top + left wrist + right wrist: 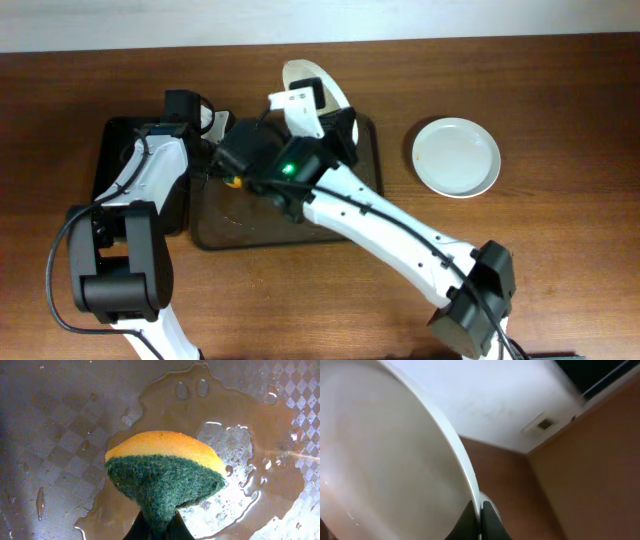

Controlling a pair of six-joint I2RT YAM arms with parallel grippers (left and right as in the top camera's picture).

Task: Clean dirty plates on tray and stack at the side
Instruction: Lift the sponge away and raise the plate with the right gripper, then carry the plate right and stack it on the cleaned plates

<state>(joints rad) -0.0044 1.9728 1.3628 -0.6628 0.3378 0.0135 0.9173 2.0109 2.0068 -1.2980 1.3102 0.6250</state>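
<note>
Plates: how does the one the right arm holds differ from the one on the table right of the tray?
The held plate stands tilted on edge above the far side of the tray; the table plate lies flat on the wood, off the tray. The held plate is pinched at its rim by the right gripper; the table plate is untouched. Both are round, white and shallow.
</note>
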